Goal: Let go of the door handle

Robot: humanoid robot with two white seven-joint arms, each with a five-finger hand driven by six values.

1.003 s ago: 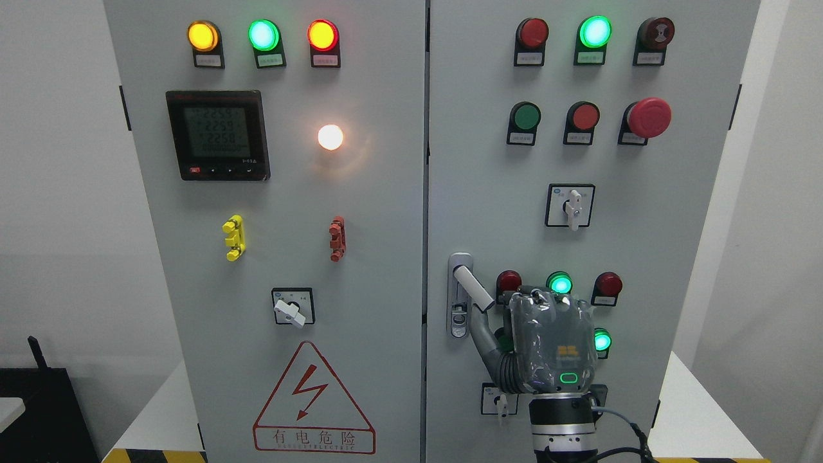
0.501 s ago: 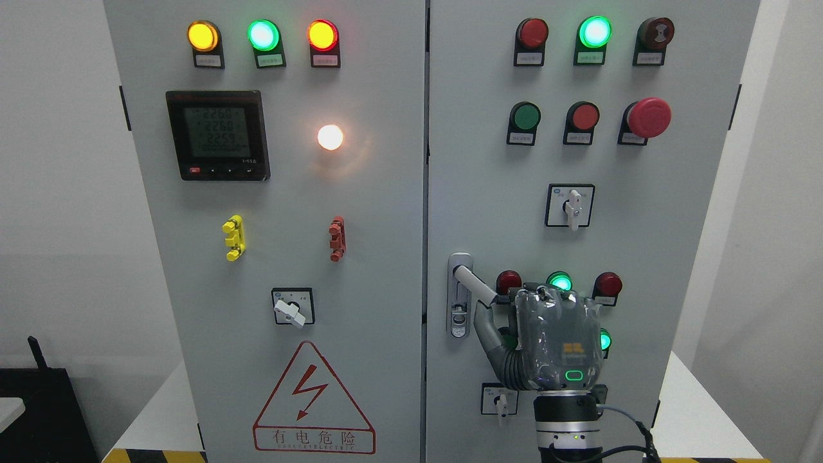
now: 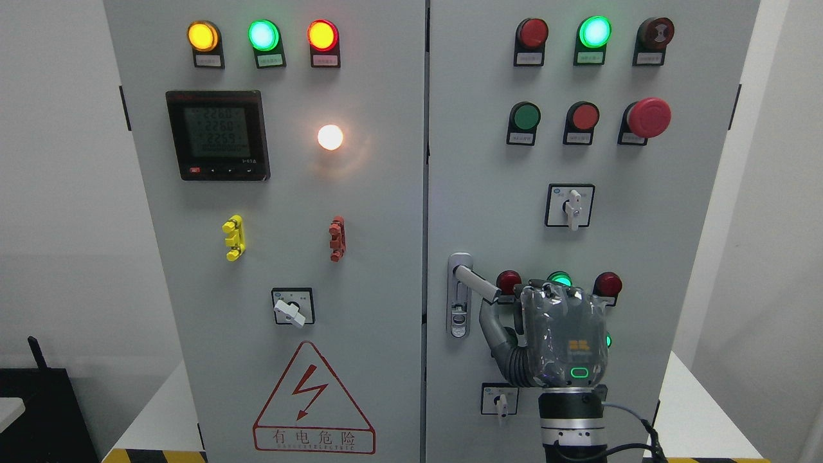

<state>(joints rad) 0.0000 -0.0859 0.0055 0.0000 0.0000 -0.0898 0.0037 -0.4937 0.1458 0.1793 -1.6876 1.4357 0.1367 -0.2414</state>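
The silver door handle (image 3: 477,283) is on the left side of the grey cabinet's right door (image 3: 488,193). It is swung out from its lock plate (image 3: 458,315), and its tip points down to the right. My right hand (image 3: 503,302) comes up from the bottom edge with its back toward the camera. Its thumb (image 3: 490,325) reaches up under the handle's tip and its curled fingers (image 3: 553,294) sit just right of it, so the hand holds the tip. The left arm is out of view.
Red and green lamps (image 3: 607,283) and a rotary switch (image 3: 499,399) ring the hand. Above are another switch (image 3: 569,206) and a red mushroom button (image 3: 648,118). The left door carries a meter (image 3: 217,135), lamps and a warning triangle (image 3: 313,402). A white table (image 3: 697,418) runs under the cabinet.
My right hand has shifted right and a little up. The handle's tip has swung up and to the right with it, so the lever lies flatter than before.
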